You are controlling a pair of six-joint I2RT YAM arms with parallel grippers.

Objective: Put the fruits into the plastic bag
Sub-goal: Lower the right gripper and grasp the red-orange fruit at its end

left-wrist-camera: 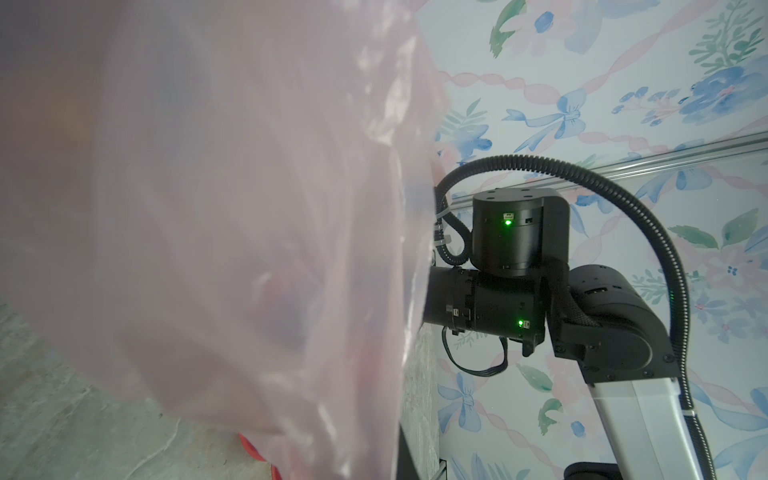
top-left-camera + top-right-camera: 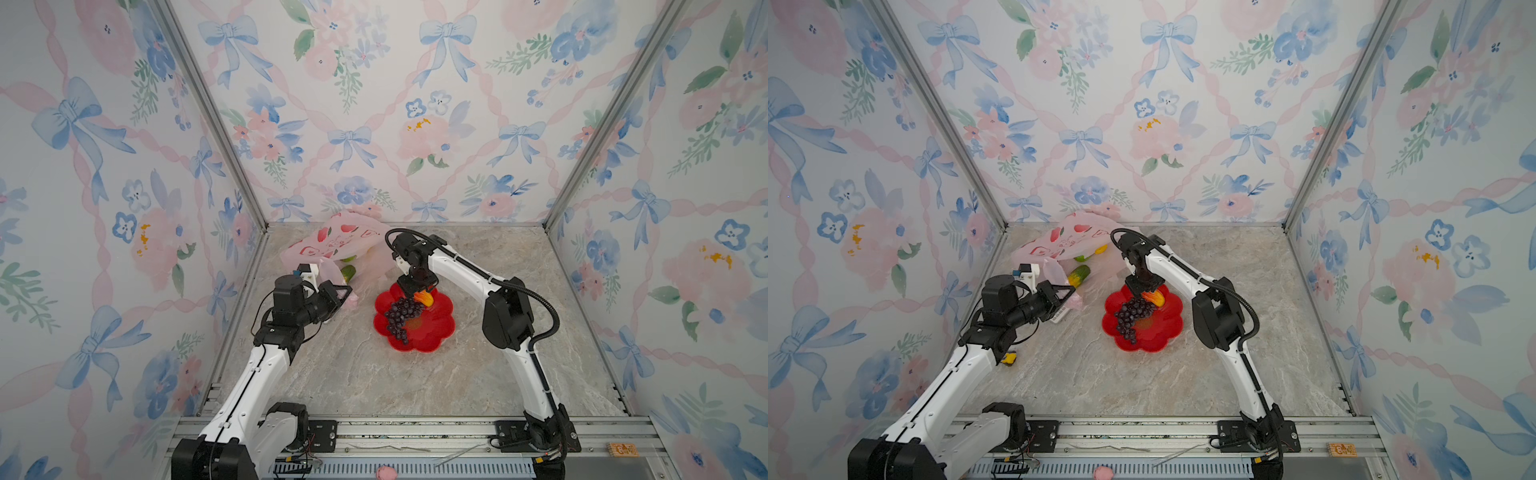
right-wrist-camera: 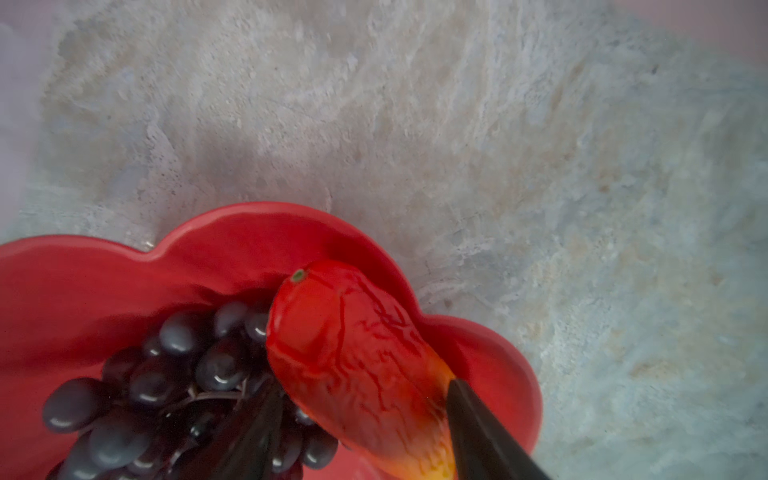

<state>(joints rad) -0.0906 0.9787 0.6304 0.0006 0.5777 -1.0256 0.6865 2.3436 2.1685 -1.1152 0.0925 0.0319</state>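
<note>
A: Any legible text, labels or numbers?
B: None readable. The orange tag [image 2: 622, 449] on the front rail [image 2: 415, 432] carries marks, too small to make out. Red prints on the plastic bag [image 2: 332, 245]: no letters legible.

Grey marble-patterned tabletop [image 2: 374, 374]
Red flower-shaped plate [image 2: 438, 338] near its middle; crinkly translucent pink plastic bag [image 2: 332, 243] toward its back left corner

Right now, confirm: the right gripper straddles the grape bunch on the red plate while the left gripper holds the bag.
Wrong fruit: the right wrist view shows the right gripper straddling the mango, grape bunch beside it. The rest stands.
</note>
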